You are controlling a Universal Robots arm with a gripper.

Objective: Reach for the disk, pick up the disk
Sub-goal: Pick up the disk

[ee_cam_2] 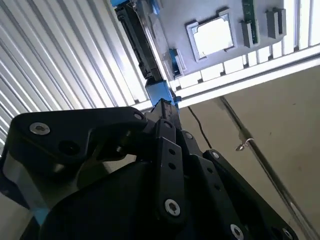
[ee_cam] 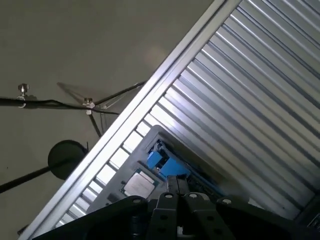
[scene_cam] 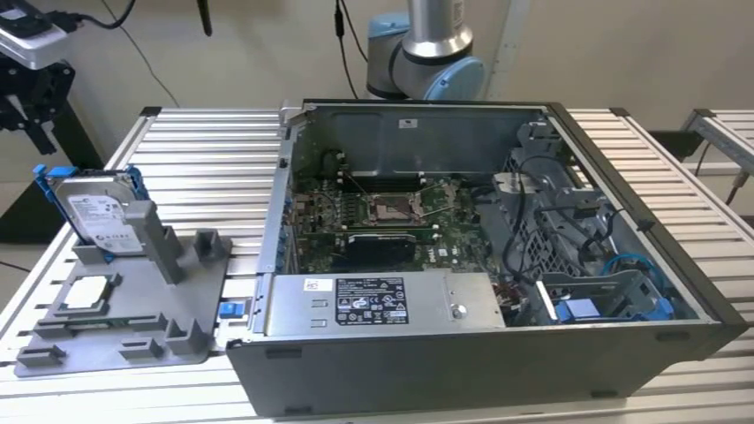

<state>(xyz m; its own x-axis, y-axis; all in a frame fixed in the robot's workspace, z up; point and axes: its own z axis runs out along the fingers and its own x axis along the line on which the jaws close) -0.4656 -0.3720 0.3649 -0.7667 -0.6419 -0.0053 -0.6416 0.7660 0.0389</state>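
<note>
Gripper: the black two-finger gripper (ee_cam_2: 164, 107) hangs in free air with its tips pressed together and nothing between them. It touches nothing.

Task object: the flat silver hard disk with white label and bright blue plastic side rails (scene_cam: 98, 212) stands on edge in a slot of the grey plastic fixture (scene_cam: 177, 322). Its label faces outward and a grey upright post is close against that face. From the gripper, the disk is below and ahead of the tips and well apart from them. In the second wrist view the tips line up roughly with the disk's thin edge and one blue rail. The disk is not yet picked up.

Nearby items: a small square silver chip (scene_cam: 88, 296) lies flat in a recess of the same fixture, beyond the disk as seen from the gripper. An open grey computer case (scene_cam: 471, 375) sits further off on the ribbed aluminium table (scene_cam: 200, 150).

Risks, as judged:
- With the tips together, a descent would press on the disk's upper edge instead of straddling it. That could jam the disk in its slot or shift the fixture.
- The disk stands on a narrow edge. A glancing touch from one side could tilt it off the post or out of the slot.
- A pinch on the blue rails alone may flex the plastic and let the disk slip.
- A pinch too close to the post could catch the post as well as the disk.
- A drift past the disk would bring the tips over the chip.
</note>
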